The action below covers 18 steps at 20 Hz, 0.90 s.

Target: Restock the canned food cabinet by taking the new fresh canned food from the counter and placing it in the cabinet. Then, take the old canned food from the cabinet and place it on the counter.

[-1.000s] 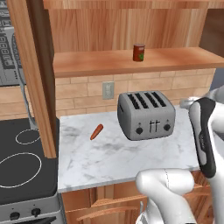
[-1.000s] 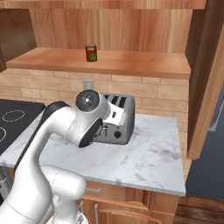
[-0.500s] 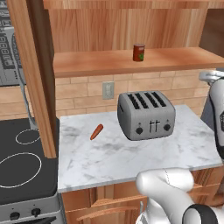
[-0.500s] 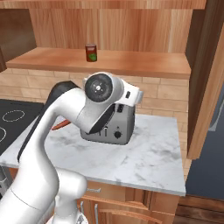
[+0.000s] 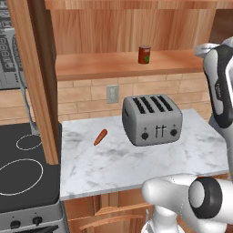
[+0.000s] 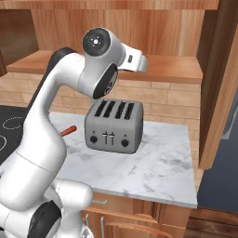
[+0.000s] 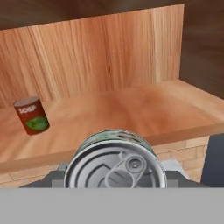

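- Flat round silver-grey tin [image 7: 116, 159] grasped in end effector [image 7: 114, 183], raised within 1 second to the brown wooden cabinet shelf [image 7: 144, 111].
- Upright dark red can [image 7: 31, 115] remains shelved; placement next.

Below me the white marble tabletop [image 5: 113, 168] spans the middle of the left base view. A grey toaster [image 5: 152, 119] stands on it right of centre, and an orange carrot [image 5: 100, 137] lies well apart to its left. Above, the cabinet [image 5: 104, 68] shelf carries the dark red can [image 5: 144, 54], upright, upper right of centre.
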### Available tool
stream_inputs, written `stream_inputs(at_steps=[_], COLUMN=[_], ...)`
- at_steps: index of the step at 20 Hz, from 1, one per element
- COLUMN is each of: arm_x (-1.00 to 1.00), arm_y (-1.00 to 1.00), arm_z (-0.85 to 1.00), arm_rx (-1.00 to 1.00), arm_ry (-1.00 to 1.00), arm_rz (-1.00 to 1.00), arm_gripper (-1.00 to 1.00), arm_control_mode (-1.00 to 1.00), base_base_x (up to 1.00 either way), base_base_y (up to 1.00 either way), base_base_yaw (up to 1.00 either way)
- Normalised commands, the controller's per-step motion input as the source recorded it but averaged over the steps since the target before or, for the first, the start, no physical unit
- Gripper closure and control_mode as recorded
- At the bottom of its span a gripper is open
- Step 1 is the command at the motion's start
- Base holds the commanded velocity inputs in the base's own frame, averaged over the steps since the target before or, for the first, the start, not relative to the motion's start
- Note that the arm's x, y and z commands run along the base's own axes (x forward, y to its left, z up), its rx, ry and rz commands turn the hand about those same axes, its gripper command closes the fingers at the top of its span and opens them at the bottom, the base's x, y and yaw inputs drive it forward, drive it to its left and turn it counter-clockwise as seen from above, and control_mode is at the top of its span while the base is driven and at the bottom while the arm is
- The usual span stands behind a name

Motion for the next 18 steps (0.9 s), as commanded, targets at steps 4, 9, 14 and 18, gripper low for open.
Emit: stream_inputs(at_steps=[4, 9, 14, 18], arm_x=[0.13, 0.73, 0.83, 0.86], arm_y=[0.02, 0.0, 0.0, 0.0], arm_z=[-0.12, -0.49, -0.16, -0.09], arm_rx=[-0.04, -0.09, -0.05, 0.0], arm_ry=[0.01, 0.0, 0.05, 0.05], arm_rz=[0.02, 0.0, -0.02, 0.0], arm_gripper=[1.0, 1.0, 1.0, 1.0], arm_control_mode=[-1.0, -1.0, -1.0, -1.0], base_base_x=[0.0, 0.0, 0.0, 0.0], base_base_y=[0.0, 0.0, 0.0, 0.0], base_base_yaw=[0.0, 0.0, 0.0, 0.0])
